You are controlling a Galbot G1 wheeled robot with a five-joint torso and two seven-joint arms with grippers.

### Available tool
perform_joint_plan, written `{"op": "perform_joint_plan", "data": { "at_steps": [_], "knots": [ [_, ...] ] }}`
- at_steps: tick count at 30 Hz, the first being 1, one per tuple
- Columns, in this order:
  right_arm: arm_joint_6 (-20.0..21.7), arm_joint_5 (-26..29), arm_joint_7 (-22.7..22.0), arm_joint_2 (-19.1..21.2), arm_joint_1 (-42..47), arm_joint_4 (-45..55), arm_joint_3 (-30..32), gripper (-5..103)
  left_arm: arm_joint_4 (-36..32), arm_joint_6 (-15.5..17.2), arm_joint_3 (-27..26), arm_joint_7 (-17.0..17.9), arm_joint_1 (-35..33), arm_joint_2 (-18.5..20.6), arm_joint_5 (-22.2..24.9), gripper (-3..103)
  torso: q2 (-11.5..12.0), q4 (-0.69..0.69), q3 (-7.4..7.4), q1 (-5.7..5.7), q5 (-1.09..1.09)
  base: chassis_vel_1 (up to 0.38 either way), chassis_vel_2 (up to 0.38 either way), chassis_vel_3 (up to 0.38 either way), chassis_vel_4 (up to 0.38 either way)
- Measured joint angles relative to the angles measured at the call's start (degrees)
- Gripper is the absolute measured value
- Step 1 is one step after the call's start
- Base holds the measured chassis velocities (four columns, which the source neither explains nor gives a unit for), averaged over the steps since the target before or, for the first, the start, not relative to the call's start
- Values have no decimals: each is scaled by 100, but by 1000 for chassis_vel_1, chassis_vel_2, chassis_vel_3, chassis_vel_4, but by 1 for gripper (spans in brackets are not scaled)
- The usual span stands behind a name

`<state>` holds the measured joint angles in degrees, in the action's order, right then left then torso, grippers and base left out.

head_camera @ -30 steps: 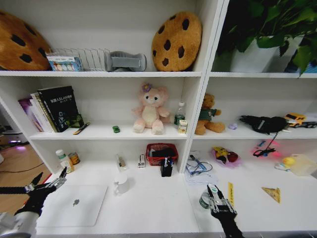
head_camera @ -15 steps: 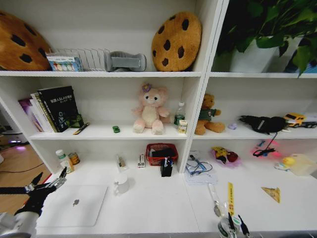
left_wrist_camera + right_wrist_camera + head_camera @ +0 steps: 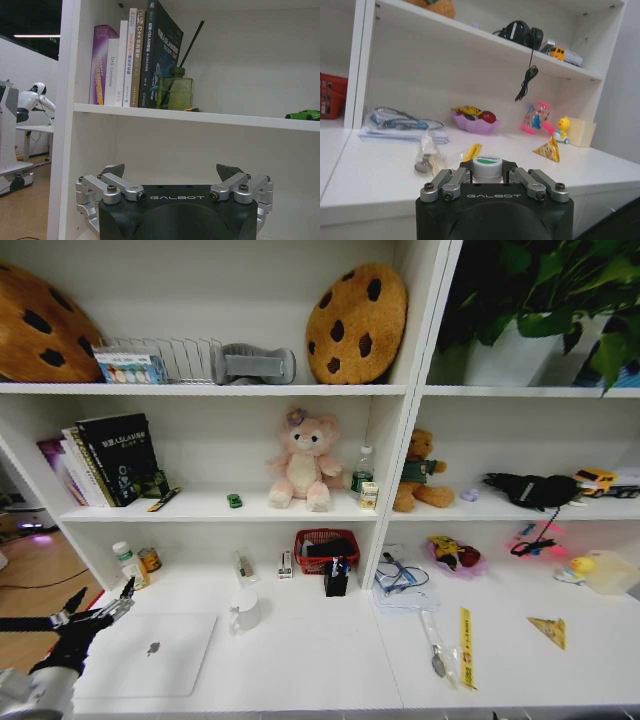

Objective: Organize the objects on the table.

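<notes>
The closed silver laptop (image 3: 150, 652) is seen lying flat on the white desk (image 3: 300, 660), left of the white mug (image 3: 244, 611), its long axis running along the desk's front edge. The left gripper (image 3: 100, 611) is held just off the laptop's left rear corner, its fingers (image 3: 112, 172) spread apart with nothing between them. In the right wrist view, the right gripper (image 3: 486, 173) is seen low before the desk's front edge, its fingers closed against a small white container with a green-labelled lid (image 3: 486, 166). A bagged metal spoon (image 3: 436, 646) and a yellow sachet (image 3: 465, 646) lie right of the mug, both with long axes pointing from the desk's front toward the shelving. A tiny green toy car (image 3: 234, 500) is noted on the shelf above the mug, lengthwise along the shelf.
</notes>
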<state>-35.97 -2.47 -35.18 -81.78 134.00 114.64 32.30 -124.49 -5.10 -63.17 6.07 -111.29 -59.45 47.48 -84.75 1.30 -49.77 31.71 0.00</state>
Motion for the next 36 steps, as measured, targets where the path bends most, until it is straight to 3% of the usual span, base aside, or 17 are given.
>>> {"op": "perform_joint_plan", "data": {
  "at_steps": [10, 20, 22, 34, 36],
  "knots": [
    [-56, 74, 160, 9, -733, -1306, -11, 28, 0, 0, 0, 0, 0, 0, 0, 100, 0, 0, 0, 0, 0, 0, 0, 0, 0],
    [-121, 198, 384, 269, -1594, -2729, -159, 28, 0, 0, 0, -1, 0, 0, 0, 100, 1, 1, 0, 0, 0, 0, 0, 0, 0],
    [-160, 110, 415, 364, -2074, -3416, -269, 28, 0, 0, 0, -1, 0, 0, 0, 100, 1, 0, 0, 0, 1, 0, 0, 0, 0],
    [-104, 146, 704, 712, -3455, -5119, -633, 28, 0, 1, 0, -1, 0, 0, 0, 100, 1, 1, -1, 0, 0, 0, 0, 0, 0],
    [-206, -53, 756, 758, -4112, -5907, -715, 28, 0, 1, 0, -1, 0, 0, 0, 100, 1, 0, -1, 1, 1, 0, 0, 0, 0]
  ]
}}
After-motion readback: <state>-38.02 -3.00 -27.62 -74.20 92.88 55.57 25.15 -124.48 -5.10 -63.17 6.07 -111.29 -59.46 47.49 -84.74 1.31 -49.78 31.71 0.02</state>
